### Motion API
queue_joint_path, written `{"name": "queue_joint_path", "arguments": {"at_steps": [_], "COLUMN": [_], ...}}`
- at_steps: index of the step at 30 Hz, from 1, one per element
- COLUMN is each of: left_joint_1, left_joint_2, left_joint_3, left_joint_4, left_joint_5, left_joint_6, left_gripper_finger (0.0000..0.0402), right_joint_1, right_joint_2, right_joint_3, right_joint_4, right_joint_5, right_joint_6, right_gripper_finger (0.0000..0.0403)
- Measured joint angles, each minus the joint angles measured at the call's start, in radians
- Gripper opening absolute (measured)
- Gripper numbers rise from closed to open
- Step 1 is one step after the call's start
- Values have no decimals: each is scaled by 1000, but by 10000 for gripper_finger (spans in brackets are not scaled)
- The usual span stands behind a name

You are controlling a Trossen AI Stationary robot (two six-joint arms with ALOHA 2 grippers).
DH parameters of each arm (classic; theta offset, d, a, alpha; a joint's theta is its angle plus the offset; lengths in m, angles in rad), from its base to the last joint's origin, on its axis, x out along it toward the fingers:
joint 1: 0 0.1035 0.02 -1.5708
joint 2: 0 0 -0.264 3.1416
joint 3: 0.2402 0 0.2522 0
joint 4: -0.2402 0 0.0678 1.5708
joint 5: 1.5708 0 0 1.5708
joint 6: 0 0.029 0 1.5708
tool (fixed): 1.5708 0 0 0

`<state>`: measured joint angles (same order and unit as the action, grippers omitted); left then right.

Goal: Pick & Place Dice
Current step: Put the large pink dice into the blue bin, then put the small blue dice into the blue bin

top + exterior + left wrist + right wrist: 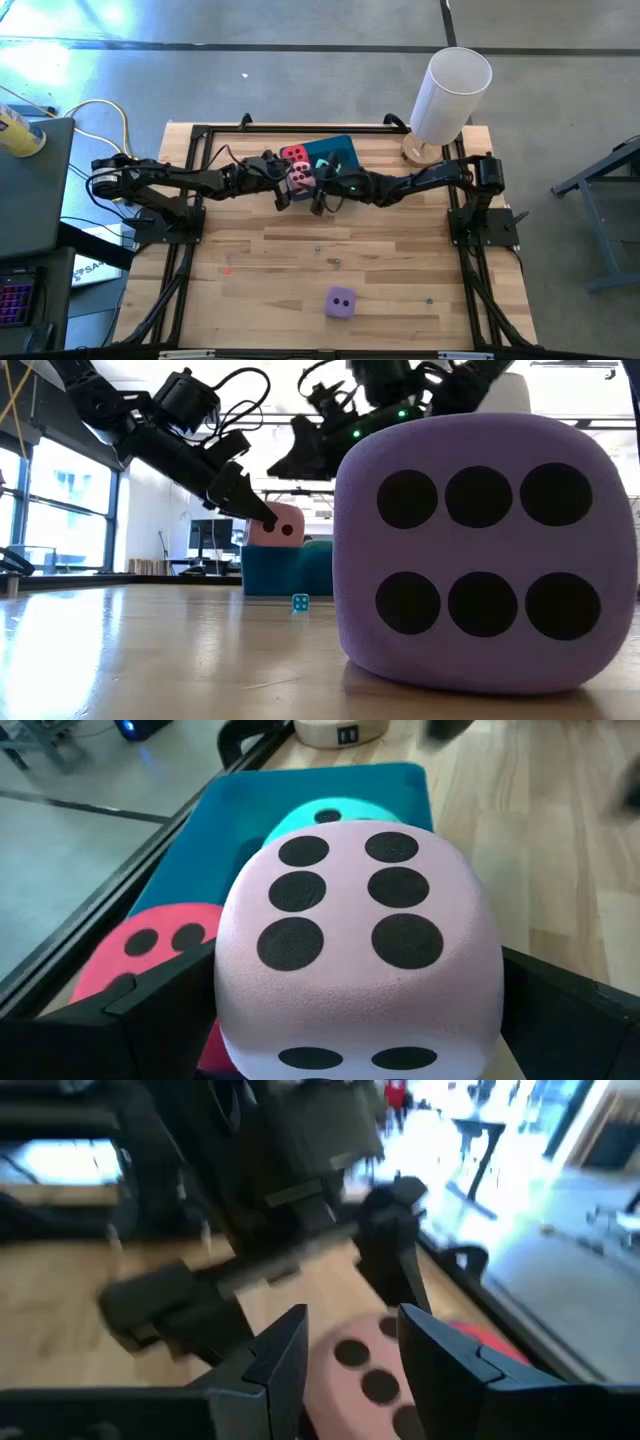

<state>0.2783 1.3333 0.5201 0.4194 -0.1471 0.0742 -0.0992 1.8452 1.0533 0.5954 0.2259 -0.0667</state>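
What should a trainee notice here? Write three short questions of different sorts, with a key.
1. True or false: the purple die lies in the blue bin.
2. Which die sits between the jaws of the left gripper? A) red B) pink C) teal
3. Fill in: ___ dice rest inside the bin.

Key:
1. False; it lies on the bare table, apart from the bin.
2. B; the pink die is held above the bin's edge.
3. Two: the red die and the teal die.
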Motion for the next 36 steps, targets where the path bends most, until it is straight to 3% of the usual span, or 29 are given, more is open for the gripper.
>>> {"name": "queue_joint_path", "arguments": {"at_steps": [8,24,30,36], "left_joint_1": [0,-2,-15,-81], "left_joint_2": [56,49,26,-58], "left_joint_3": [-1,-1,0,1], "left_joint_4": [30,102,122,111], "left_joint_5": [-2,1,5,-14], "left_joint_6": [2,30,66,153], "left_gripper_finger": [400,400,400,400], "right_joint_1": [-33,-69,-53,19], "right_joint_2": [104,141,119,25], "right_joint_3": [128,134,133,134], "right_joint_4": [-140,-249,-268,-298], "right_joint_5": [-47,-38,-24,109], "right_joint_6": [47,127,12,-94], "right_gripper_finger": [146,146,146,146]}}
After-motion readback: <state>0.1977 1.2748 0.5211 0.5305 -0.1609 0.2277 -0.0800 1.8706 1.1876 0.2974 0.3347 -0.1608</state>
